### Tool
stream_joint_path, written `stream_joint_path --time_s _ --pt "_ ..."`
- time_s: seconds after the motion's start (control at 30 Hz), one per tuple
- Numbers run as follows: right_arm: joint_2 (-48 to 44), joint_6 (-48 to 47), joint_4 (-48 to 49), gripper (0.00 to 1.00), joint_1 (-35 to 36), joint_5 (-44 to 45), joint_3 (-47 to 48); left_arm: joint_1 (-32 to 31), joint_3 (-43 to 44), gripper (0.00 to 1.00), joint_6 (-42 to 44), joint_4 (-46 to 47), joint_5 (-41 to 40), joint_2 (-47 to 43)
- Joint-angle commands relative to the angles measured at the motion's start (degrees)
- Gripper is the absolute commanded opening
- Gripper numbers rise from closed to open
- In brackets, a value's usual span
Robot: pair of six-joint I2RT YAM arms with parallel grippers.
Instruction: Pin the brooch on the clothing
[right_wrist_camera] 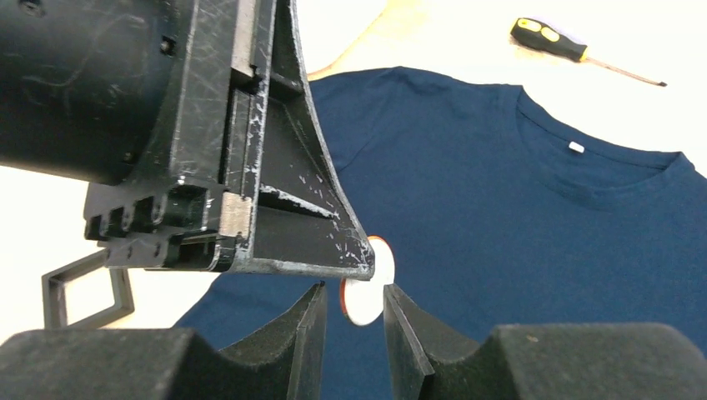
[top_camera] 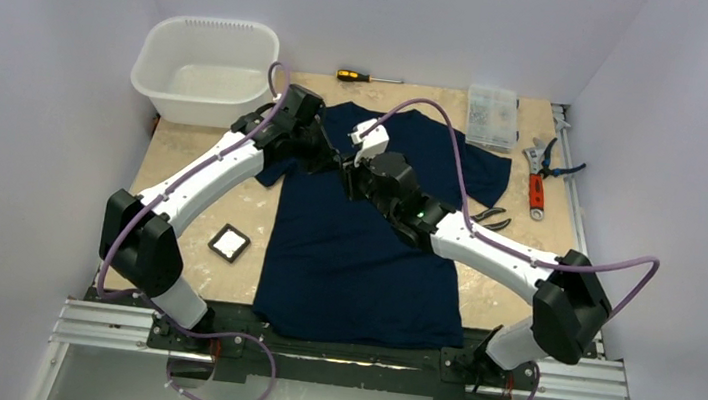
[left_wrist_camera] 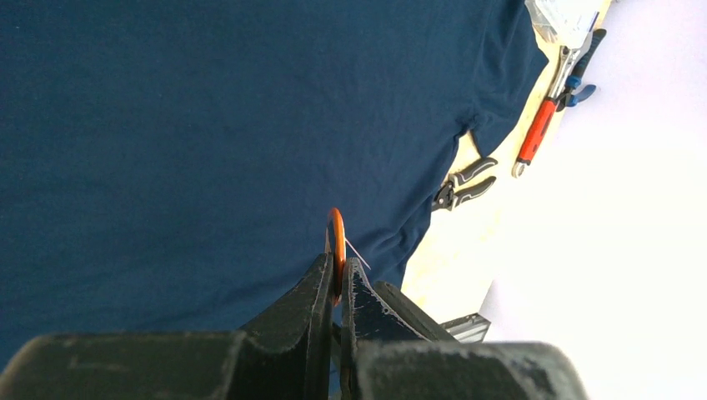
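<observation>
The brooch (left_wrist_camera: pixel 336 237) is clamped edge-on in the closed left gripper (left_wrist_camera: pixel 336 282) and is held above the chest of the navy T-shirt (top_camera: pixel 354 250), just near of the collar. From the right it is faced by the right gripper (right_wrist_camera: pixel 354 293), whose jaws are parted with the disc's pale back at their tips. Contact cannot be confirmed. Both arms are stretched far and inward, and the wrists are brought together over the shirt.
</observation>
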Motion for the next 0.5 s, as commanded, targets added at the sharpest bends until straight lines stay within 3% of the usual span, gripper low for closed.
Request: stream_joint_path --time_s 0.0,0.27,0.47 --pt "1.08 -1.99 1.49 0.34 0.27 3.40 2.94 -0.16 2.25 0.00 -1.60 2.22 1.97 -0.14" --pt "2.21 -2.27 1.36 0.32 0.79 4.45 3.15 -0.16 2.57 0.00 -2.99 2.75 3.41 0.16" --pt "2.97 -3.04 1.81 0.24 0.98 7.49 2.91 -0.12 3.38 0.00 -3.04 2.10 3.72 -0.04"
